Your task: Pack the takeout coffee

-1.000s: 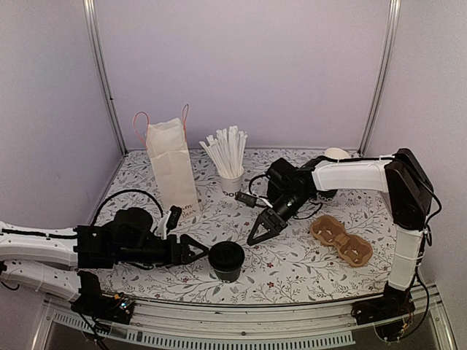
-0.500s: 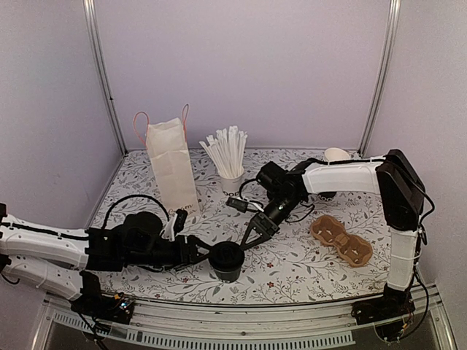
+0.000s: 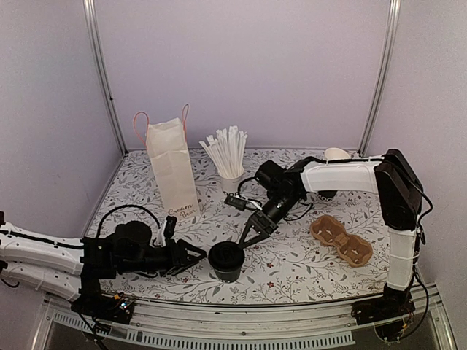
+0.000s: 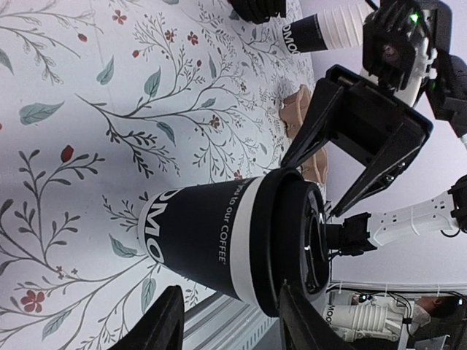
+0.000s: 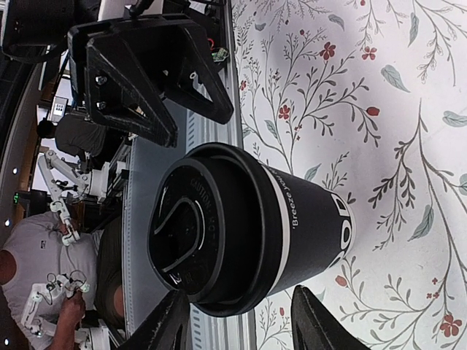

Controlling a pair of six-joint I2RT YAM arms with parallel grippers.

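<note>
I am bracketing the takeout coffee from two sides. My left gripper is lying low just to the left of it, and my right gripper is slanting down just behind and to the right of it. Both are spread and grasping nothing, and neither is touching the cup as far as I can tell. The coffee is standing upright on the flowered table, lid on, between my two grippers. I am judging that this two-sided stance is letting either gripper take the cup by its wall. The cup could then go to the cardboard carrier, well to the right of the coffee, or to the paper bag, well behind it to the left. Only the top view is showing me the bag and the full layout. My left wrist view is showing the cup's printed side just beyond my fingers, with the right gripper spread past the lid. My right wrist view is showing the lid and its moulded top, with the left gripper beyond it.
</note>
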